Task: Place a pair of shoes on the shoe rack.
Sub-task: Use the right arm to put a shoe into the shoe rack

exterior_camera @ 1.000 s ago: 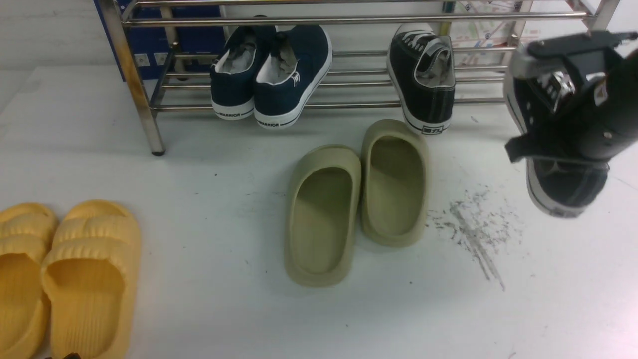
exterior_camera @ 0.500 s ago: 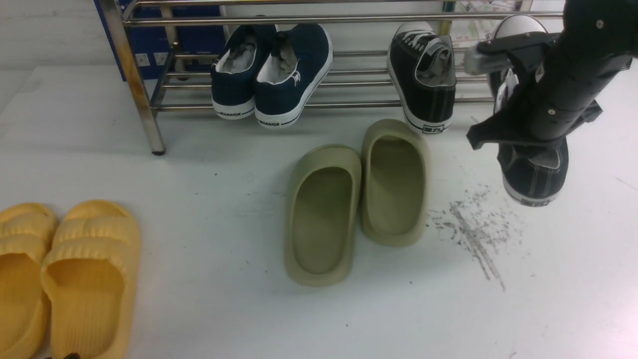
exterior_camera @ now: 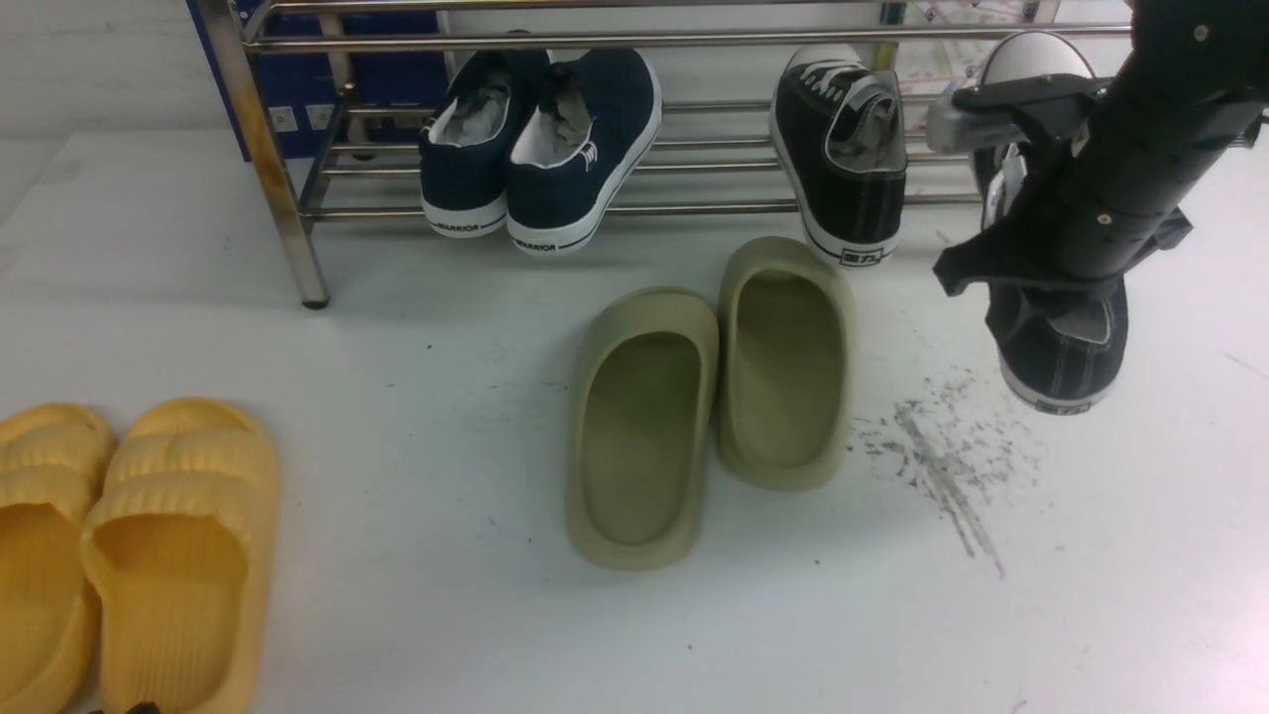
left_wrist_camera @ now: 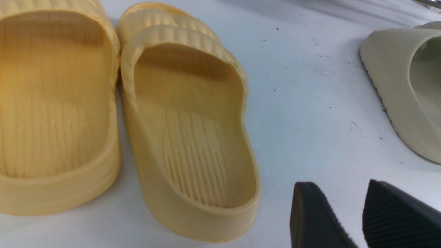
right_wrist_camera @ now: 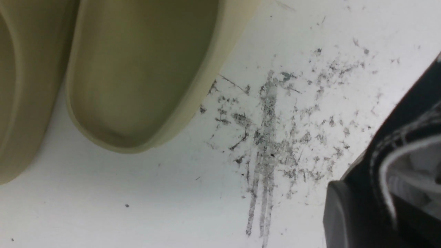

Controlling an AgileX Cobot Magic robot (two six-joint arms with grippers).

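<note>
Front view: right jaws are clamped on one black sneaker (exterior_camera: pixel 1066 347), its toe over the right end of the shoe rack (exterior_camera: pixel 694 42), heel out in front. The other black sneaker (exterior_camera: pixel 843 159) rests on this rack. Left jaws stand apart.

RIGHT: reaching in from the far right, forearm slanting downward, gripper (exterior_camera: pixel 1046 297) pinched tight on black sneaker (exterior_camera: pixel 1066 362), heel hanging lowest | LEFT: parked low near the floor, gripper (left_wrist_camera: pixel 339 193) with black fingers (left_wrist_camera: pixel 310 213) parted, gap showing between.
</note>
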